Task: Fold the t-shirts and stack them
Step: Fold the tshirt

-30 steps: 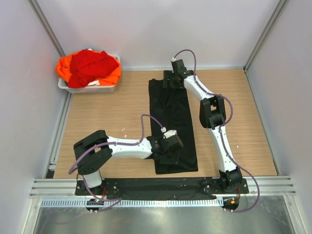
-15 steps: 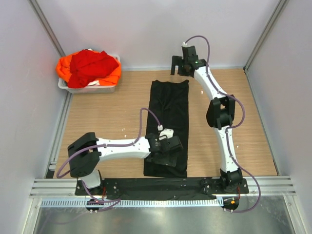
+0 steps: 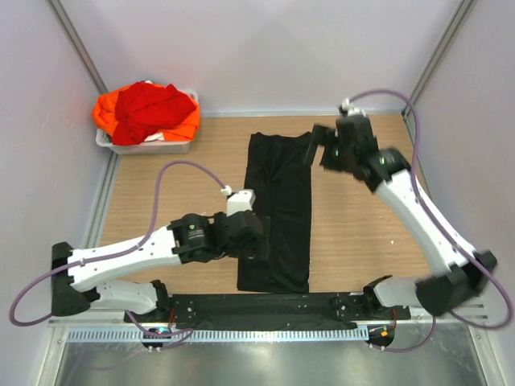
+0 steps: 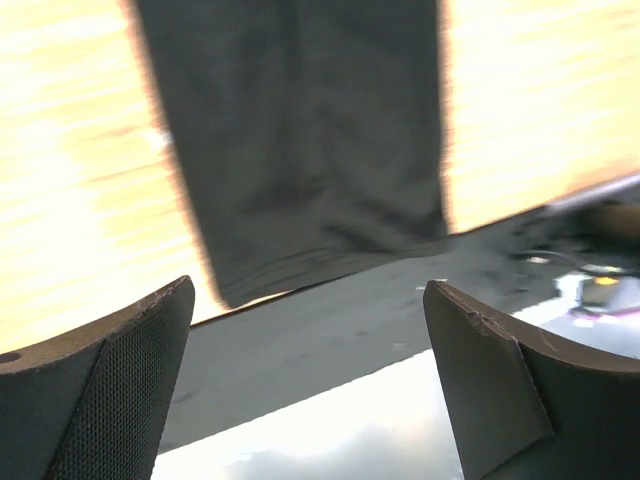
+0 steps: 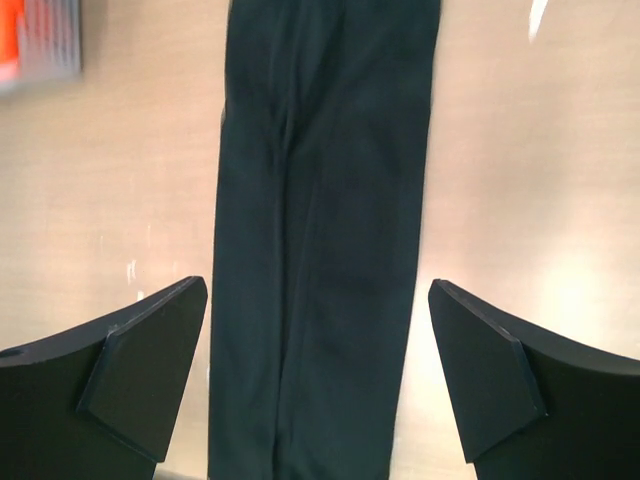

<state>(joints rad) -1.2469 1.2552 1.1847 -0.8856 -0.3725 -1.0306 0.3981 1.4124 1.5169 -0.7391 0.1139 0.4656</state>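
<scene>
Empty and wide open: left pincer (image 3: 256, 241), right pincer (image 3: 318, 149). The black shirt (image 3: 278, 205) has its near hem at the tabletop (image 3: 177, 181) edge. A one-sided lift may skew the fold.

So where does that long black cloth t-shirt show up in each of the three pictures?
Top external: the long black cloth t-shirt lies as a narrow strip in the middle of the picture.
Left wrist: the shirt fills the upper centre, and one end of it is showing.
Right wrist: the shirt runs top to bottom through the centre.
Shared landmark: the pale wooden tabletop on both sides of it.
</scene>
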